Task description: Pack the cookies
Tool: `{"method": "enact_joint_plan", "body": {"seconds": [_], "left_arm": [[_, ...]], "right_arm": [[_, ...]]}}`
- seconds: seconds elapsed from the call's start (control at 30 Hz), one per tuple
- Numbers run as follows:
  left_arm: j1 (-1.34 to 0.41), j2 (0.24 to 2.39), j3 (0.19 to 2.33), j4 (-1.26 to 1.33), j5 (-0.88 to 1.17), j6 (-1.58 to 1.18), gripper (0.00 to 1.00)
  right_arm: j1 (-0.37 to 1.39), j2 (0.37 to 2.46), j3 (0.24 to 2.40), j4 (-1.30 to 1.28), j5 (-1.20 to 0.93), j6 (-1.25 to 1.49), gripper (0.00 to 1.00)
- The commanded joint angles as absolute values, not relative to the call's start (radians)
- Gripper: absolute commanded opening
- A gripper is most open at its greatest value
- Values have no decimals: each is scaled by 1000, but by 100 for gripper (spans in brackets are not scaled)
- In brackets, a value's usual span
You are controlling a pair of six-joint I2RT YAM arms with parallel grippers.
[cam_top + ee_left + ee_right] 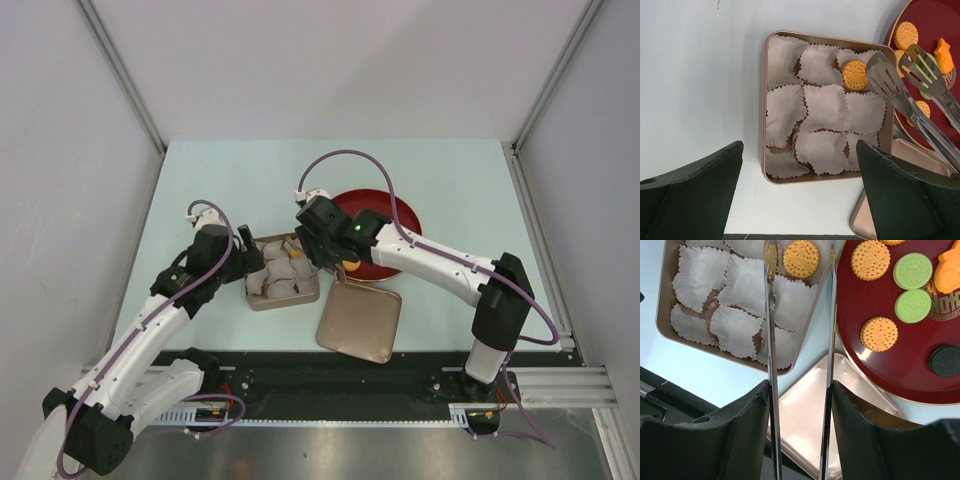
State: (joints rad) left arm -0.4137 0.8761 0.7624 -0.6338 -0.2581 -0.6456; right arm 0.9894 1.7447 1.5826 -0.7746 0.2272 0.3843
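Cookie (pixel 801 259) in tin (pixel 762 150) by tongs (pixel 905 106); right jaws around tongs, left jaws wide, empty.

"Where is the packed one?"

"A round orange cookie (pixel 801 259), scallop-edged with a stamped face, lies flat and face up on a white fluted paper cup (pixel 846 54) in the far right corner of the tan square metal tin (pixel 763 130)."

"And the others?"

"They lie flat on the dark-red round plate (pixel 900 370), to the right of the tin. A second orange cookie (pixel 870 260) sits at the far left, and a third orange cookie (pixel 879 334) lies nearer, well apart from it. A pale-green round cookie (pixel 912 271) lies just beside another green cookie (pixel 913 305). A black round cookie (pixel 945 361) sits at the near right, alone."
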Motion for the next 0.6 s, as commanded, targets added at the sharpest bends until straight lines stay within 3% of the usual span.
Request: {"method": "enact_joint_plan", "body": {"seconds": [0.0,0.27,0.57], "left_arm": [[-405,864,753,-607,-255,-630,100],[-405,865,758,-604,-249,-630,100],[-405,880,753,-589,-236,-624,100]], "right_arm": [[996,1698,1628,-770,259,390,54],[914,1628,1637,-810,307,380,54],[707,1539,1451,-793,258,376,54]]}}
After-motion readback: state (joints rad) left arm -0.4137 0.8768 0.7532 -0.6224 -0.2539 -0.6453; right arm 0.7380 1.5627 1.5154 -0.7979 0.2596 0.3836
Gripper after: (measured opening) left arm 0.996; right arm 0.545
